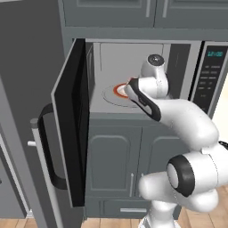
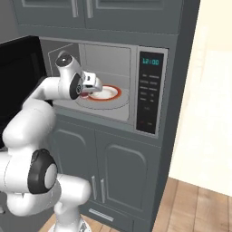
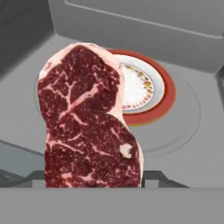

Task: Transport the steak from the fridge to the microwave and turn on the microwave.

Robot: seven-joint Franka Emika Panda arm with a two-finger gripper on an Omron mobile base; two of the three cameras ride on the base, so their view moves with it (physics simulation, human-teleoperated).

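Observation:
The steak (image 3: 87, 122), a marbled dark red slab, stands on edge close in the hand view, rising from between the fingertips. My gripper (image 3: 94, 180) is shut on it. The microwave (image 1: 213, 67) stands open, its dark door (image 1: 71, 124) swung out to the left. My hand (image 2: 89, 85) reaches into the cavity above the front of the turntable. A white plate with a red-orange rim (image 3: 169, 94) lies on the turntable just behind the steak, also seen as the plate (image 2: 113, 94). The fridge (image 1: 22, 80) is the tall grey body at the left.
The microwave's button panel with a lit clock (image 2: 150, 90) is right of the cavity. The door's black handle (image 1: 46, 147) sticks out low on the left, next to a grey vertical bar (image 1: 42, 178). Grey cabinets (image 2: 113, 167) are below, upper cabinets above.

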